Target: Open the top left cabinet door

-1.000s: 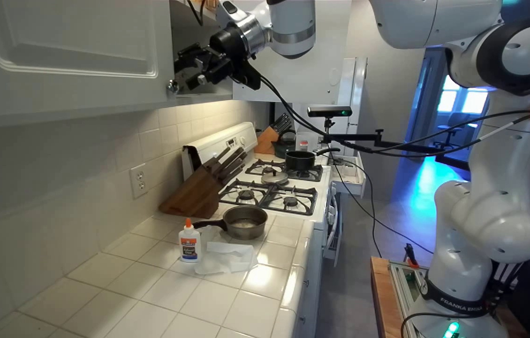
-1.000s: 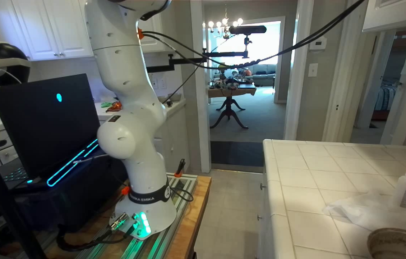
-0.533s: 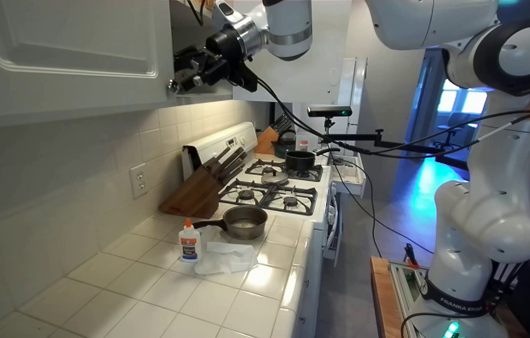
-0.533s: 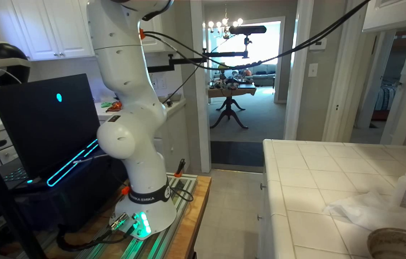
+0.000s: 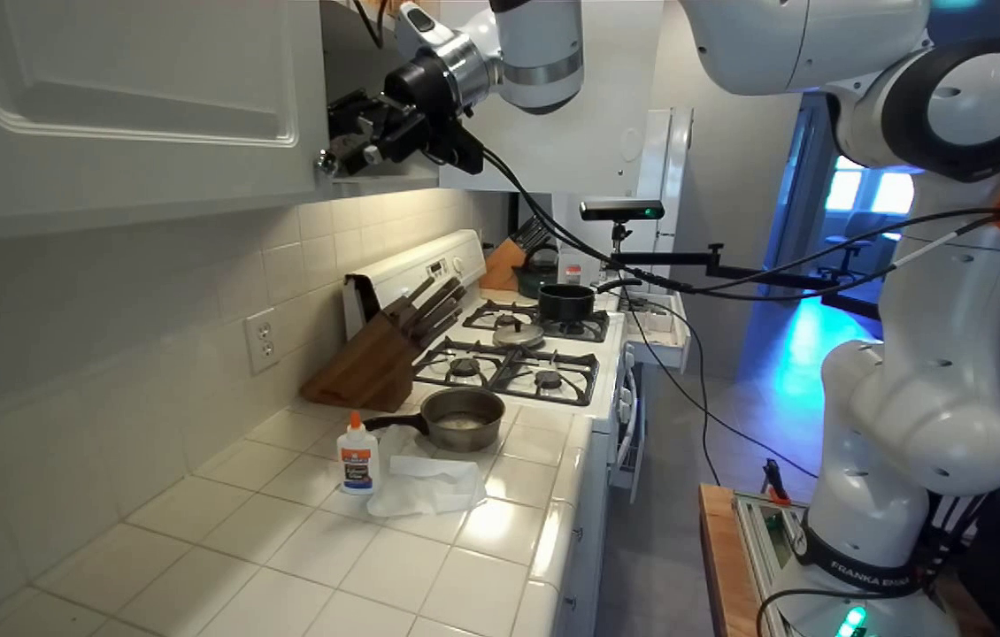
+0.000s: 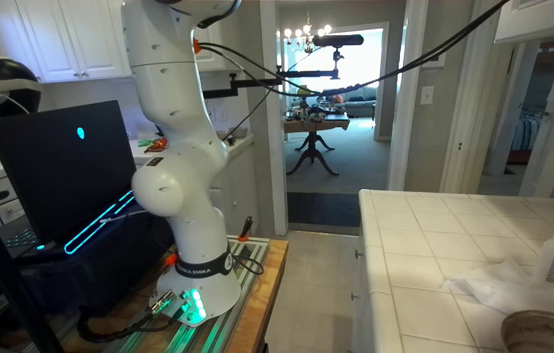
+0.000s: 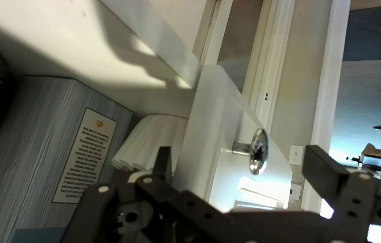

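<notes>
- Top left cabinet door (image 5: 133,102) is up above the counter, same spot as a second ago. Looks unopened to me, can't rule out slightly ajar.
- What's new: gripper (image 7: 239,155) is closer to its silver knob (image 7: 259,152) than a second ago. To me that's still lining up, with the pull yet to come.
- Fingers (image 7: 325,168) are spread wide, knob between them in the wrist view, nothing gripped. Can't tell if anything's touching.
- Cabinet bay (image 5: 348,66) beside it is open: tea box (image 7: 82,158) plus something white and pleated (image 7: 153,138).
- Tiled counter (image 5: 279,566) below has a glue bottle (image 5: 358,460), saucepan (image 5: 465,435), crumpled white sheet (image 5: 425,495) and knife block (image 5: 358,372).
- Stove (image 5: 416,272) next along, black pot (image 5: 565,303) on top.
- Rest of the room: laptop (image 6: 61,171) near the arm (image 6: 174,122), lit chandelier (image 6: 308,35) and table (image 6: 312,147) beyond.
</notes>
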`<action>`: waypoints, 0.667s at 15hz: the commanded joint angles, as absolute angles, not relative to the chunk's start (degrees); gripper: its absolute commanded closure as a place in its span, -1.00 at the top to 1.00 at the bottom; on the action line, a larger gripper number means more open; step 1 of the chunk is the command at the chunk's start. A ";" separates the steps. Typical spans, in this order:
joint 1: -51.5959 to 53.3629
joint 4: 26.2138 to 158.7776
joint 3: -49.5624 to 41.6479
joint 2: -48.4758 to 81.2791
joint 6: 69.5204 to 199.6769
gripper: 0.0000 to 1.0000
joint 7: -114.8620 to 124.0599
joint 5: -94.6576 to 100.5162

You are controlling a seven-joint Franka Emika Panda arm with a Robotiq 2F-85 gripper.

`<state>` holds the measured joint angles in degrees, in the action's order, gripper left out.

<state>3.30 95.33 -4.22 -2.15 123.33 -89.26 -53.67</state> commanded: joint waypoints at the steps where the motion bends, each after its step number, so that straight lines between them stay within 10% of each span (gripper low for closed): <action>1: 1.87 92.06 -3.15 -0.12 119.07 0.48 -87.91 -54.54; 6: 0.93 90.47 -3.04 0.78 117.44 -0.13 -87.00 -54.26; 10: 0.47 90.01 -2.92 0.87 114.85 -0.22 -86.20 -53.80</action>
<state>1.17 91.46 -4.22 -0.07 117.59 -87.47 -53.67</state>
